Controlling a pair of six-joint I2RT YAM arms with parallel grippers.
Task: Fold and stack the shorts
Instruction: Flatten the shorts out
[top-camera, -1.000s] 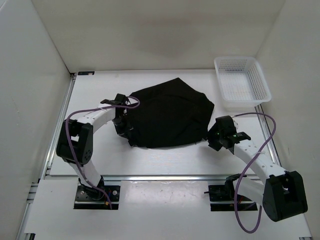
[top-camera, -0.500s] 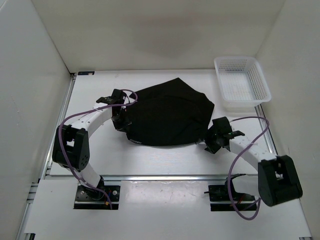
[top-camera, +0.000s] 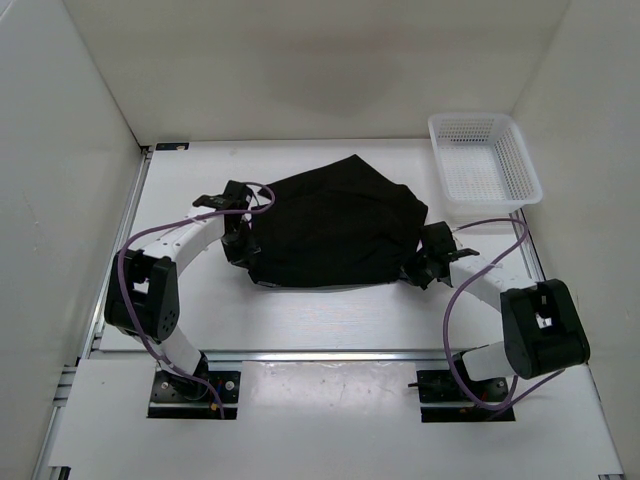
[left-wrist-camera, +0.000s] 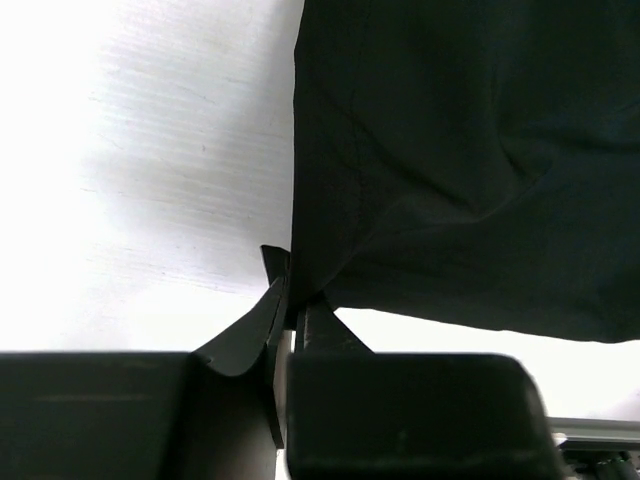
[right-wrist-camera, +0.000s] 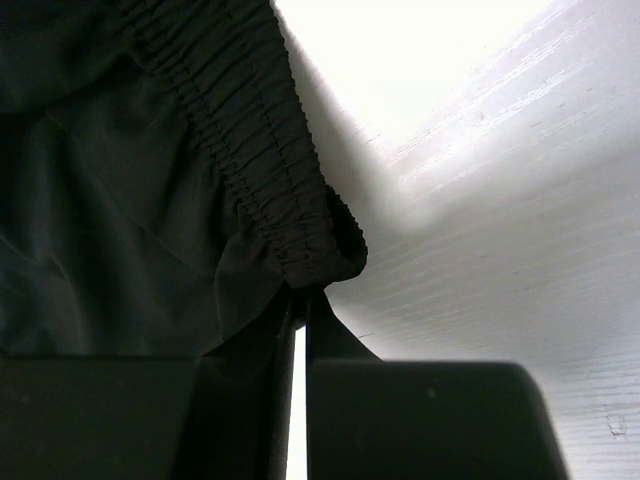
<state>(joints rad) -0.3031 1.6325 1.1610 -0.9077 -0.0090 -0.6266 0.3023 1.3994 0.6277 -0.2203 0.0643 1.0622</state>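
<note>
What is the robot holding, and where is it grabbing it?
The shorts. The left tool pinches a corner of the cloth; the right tool pinches the end of the waistband.

Left gripper (left-wrist-camera: 290, 303), right gripper (right-wrist-camera: 300, 303): jaws together.

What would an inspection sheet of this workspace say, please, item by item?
Surface: white table, with the cloth lying in the middle.
Job's things: black shorts, one rumpled piece; elastic waistband on the right side.
Clutter: white mesh basket at the far right corner, apart from the shorts.
Grippers: left gripper shut on the shorts' left edge; right gripper shut on the waistband end.
Cables: a purple cable loops along each arm.
Surroundings: plain white walls on three sides; nothing else seen.
</note>
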